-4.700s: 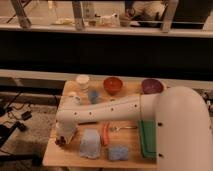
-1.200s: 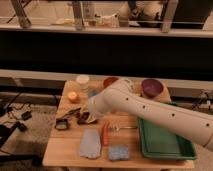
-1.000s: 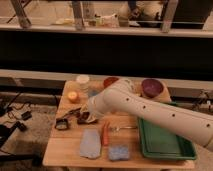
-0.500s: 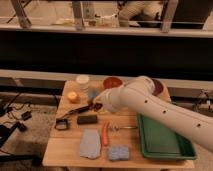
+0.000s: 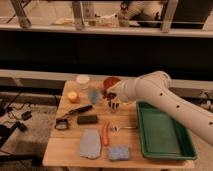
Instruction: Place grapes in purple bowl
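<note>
One arm, white, reaches in from the right edge across the back of the table [image 5: 65, 150]. Gripper [image 5: 114, 104] hangs tilted, slanting down at mid-table toward the back edge, just in front of the orange-red bowl [image 5: 111, 81].

A dark knobbly mass sits right at the gripper's tip. I take it for the grapes [image 5: 114, 105], as no other bunch shows on the wood. Whether the gripper is clamped on them or only over them, and whether they are lifted or on the surface, I cannot tell.

Purple bowl not visible. The arm's bulk covers the back right part of the table, the likeliest spot for it.

Other items:
- green tray [image 5: 162, 131] fills the right side
- white cup [image 5: 82, 80] at the back edge, with a bluish cup [image 5: 94, 95] just in front of it
- orange fruit [image 5: 73, 96] near the left edge
- black-handled brush [image 5: 74, 114] and black block [image 5: 87, 119] left of centre
- carrot-like item [image 5: 105, 134], grey-blue cloth [image 5: 90, 144] and blue sponge [image 5: 119, 153] along the front edge

Judgement: the tilted wrist suits an angled grasp on a soft cluster — squeezing from above keeps the bunch together. If the grapes are held, the next leg is a carry rightward along the back edge. The orange-red bowl is close and of like shape, so a drop into the wrong bowl is the main risk.
</note>
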Motion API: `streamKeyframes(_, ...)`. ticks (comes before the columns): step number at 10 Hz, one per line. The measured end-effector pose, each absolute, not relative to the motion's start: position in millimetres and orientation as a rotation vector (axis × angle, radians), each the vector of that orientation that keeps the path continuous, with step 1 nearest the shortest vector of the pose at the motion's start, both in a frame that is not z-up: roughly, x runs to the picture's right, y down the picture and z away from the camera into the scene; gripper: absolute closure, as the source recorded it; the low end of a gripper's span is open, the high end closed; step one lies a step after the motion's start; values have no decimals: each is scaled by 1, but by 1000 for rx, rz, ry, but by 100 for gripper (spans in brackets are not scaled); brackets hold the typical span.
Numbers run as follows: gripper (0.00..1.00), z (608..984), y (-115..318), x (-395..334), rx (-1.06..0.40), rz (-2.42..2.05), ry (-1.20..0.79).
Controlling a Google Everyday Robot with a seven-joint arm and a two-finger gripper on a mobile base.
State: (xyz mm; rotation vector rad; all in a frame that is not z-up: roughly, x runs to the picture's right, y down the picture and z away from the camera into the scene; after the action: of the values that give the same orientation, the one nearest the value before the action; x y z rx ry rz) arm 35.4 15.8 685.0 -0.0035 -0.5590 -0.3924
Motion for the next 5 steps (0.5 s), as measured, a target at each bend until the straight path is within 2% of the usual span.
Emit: streamKeyframes(5,94,686,16,34,-3,-392,-561)
